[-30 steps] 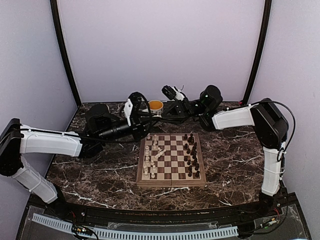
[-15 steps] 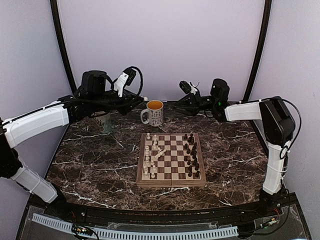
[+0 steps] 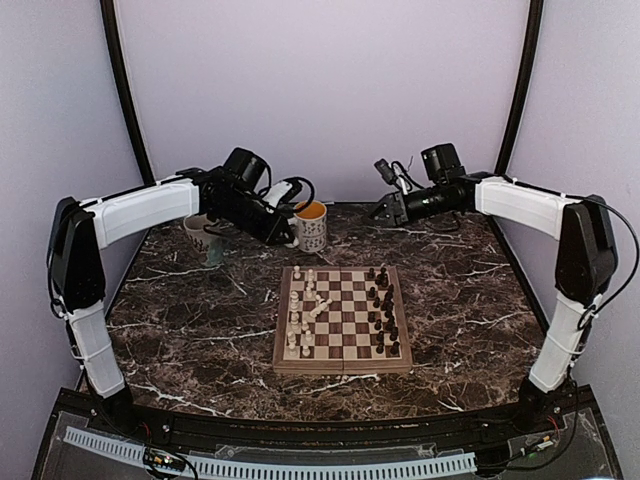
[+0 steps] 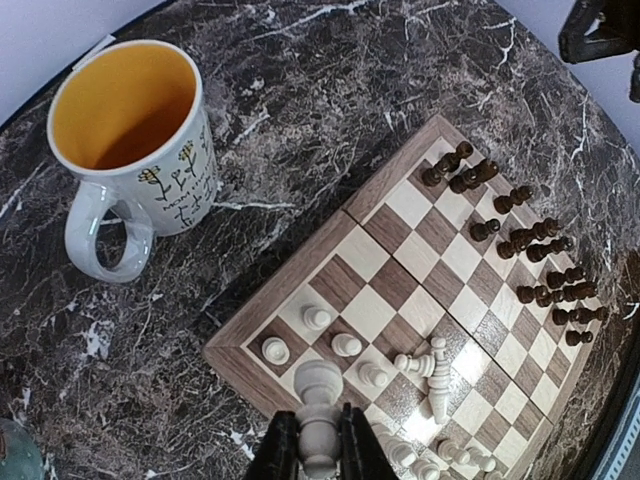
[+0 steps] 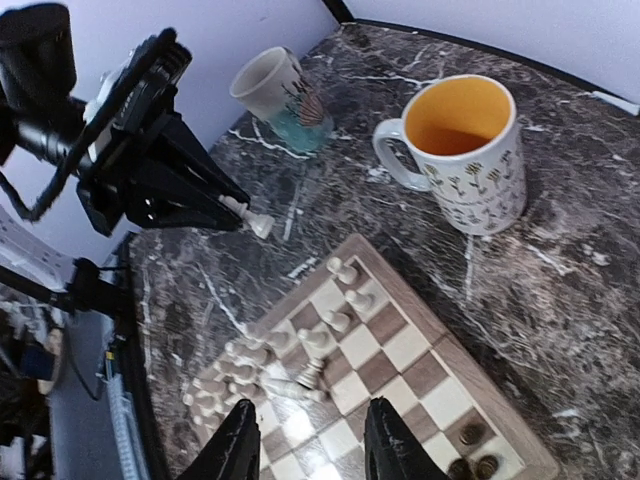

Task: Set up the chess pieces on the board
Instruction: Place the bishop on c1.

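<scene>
Your left jaws are clamped on a white piece (image 4: 320, 385), its long axis running out past their tips (base outward, I think), just beyond the board's (image 3: 343, 368) far-left corner. Your right jaws stand open, empty, beyond its far-right corner. The left arm is nearer white's side.

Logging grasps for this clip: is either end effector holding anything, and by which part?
The left end effector pinches a cream-white chess piece by its slim stem, with the base poking out in front. The right end effector is open and empty.
</scene>
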You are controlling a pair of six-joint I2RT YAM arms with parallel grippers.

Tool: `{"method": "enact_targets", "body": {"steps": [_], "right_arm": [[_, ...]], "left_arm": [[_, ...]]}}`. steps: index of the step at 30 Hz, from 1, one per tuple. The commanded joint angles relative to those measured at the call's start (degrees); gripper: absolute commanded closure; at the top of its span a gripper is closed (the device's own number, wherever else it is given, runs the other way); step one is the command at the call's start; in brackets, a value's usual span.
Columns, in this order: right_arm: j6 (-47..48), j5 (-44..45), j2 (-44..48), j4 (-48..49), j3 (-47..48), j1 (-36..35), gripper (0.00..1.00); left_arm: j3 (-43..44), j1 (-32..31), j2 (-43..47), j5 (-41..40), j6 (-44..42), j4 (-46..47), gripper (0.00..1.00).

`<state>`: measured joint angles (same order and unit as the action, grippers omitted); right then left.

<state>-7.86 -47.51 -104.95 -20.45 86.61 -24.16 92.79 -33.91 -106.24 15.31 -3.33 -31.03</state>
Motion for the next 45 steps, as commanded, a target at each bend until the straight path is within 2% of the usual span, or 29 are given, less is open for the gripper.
{"method": "enact_targets", "body": {"steps": [1,6,20,37,45], "right_arm": [[15.4,13.4,6.7,-4.4,-7.8,-0.1,0.62],[19.0,14.2,9.6,-3.6,-11.1,-0.1,0.6],[19.9,10.8,7.5,-4.5,-10.4,-0.1,0.6],[20.2,9.8,6.9,-5.0,-10.1,-0.1,0.6],[20.3,9.7,6.9,-5.0,-10.1,-0.1,0.6]], "left_arm": [[6.0,0.0,-3.5,2.2,-2.3,-8.6,0.87],[6.6,-0.1,-6.0,4.3,-3.1,-11.0,0.87],[5.7,-4.5,-11.5,0.4,-7.1,-14.2,0.86],[5.8,-5.5,-13.4,-3.4,-8.1,-15.7,0.86],[6.3,-5.8,-14.4,-3.7,-8.1,-15.9,0.81]]}}
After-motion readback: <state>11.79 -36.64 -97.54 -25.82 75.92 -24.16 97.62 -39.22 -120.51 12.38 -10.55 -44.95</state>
